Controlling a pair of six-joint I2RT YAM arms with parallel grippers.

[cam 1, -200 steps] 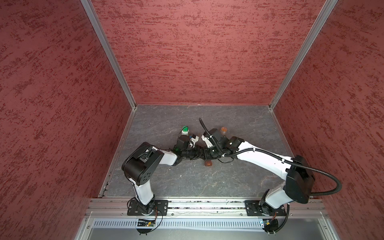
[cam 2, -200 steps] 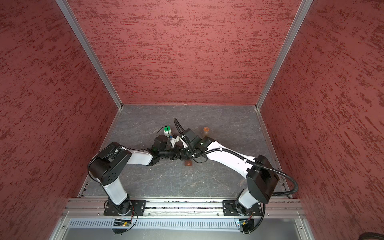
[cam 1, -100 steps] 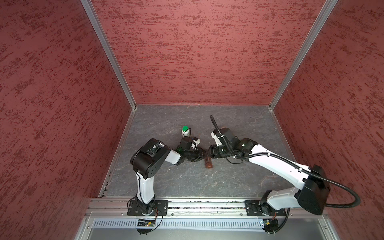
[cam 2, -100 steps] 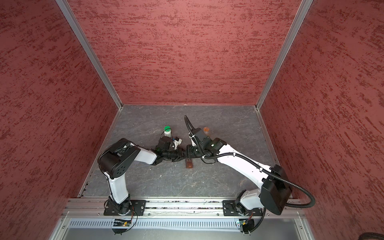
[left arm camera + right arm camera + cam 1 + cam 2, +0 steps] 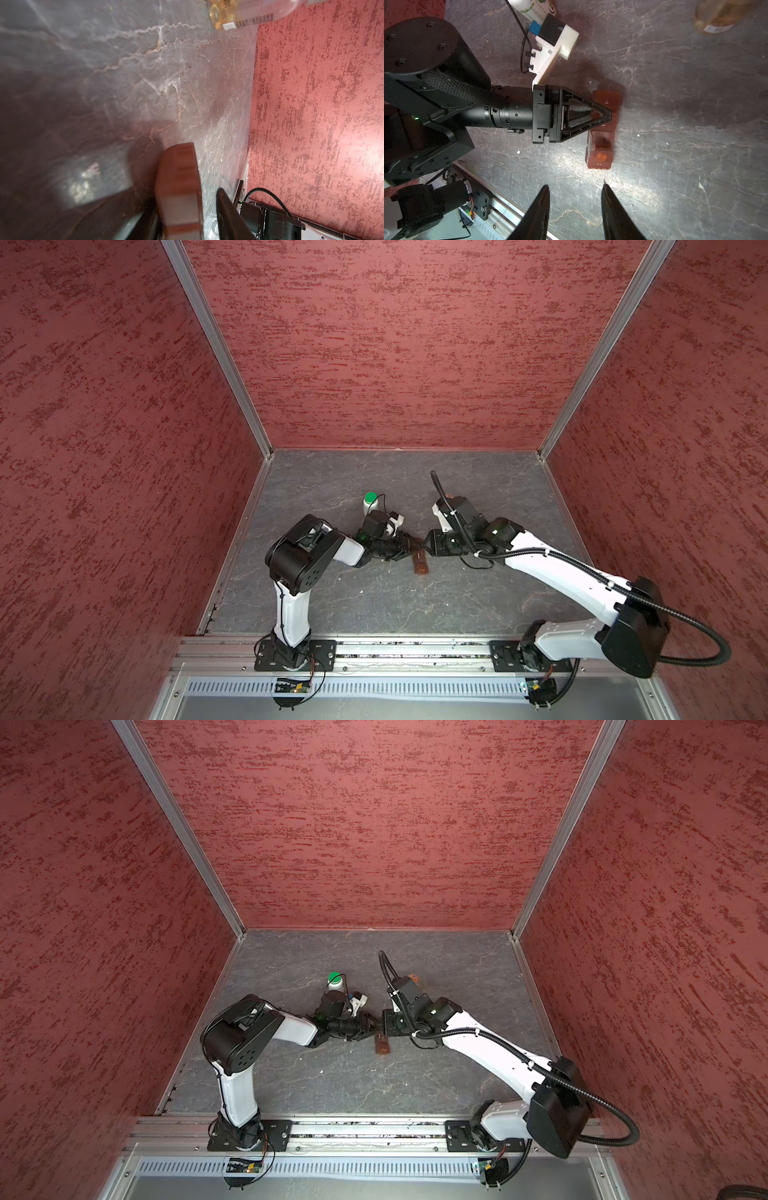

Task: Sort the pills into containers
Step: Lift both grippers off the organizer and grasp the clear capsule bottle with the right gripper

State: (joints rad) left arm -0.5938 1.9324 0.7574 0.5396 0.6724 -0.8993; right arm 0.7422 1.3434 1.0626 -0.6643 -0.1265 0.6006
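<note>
An amber pill organizer (image 5: 420, 563) (image 5: 381, 1045) lies on the grey table in both top views; orange pills (image 5: 601, 156) show in its end compartment. My left gripper (image 5: 409, 548) (image 5: 369, 1030) (image 5: 604, 116) is down over the organizer (image 5: 602, 143). In the left wrist view the organizer (image 5: 178, 187) sits between the parted jaws of the left gripper (image 5: 182, 199), with a gap to one finger (image 5: 227, 212). My right gripper (image 5: 428, 546) (image 5: 386, 1027) (image 5: 575, 185) hovers just beside it, open and empty.
A white bottle with a green cap (image 5: 370, 501) (image 5: 335, 982) stands behind the left wrist. A clear bottle of yellow capsules (image 5: 247, 14) (image 5: 724, 14) (image 5: 414, 979) is behind the right wrist. Red walls enclose the table on three sides.
The right arm has moved to the right, its gripper still beside the organizer. The left jaws have parted round the organizer. The organizer has shifted a little to the right.
</note>
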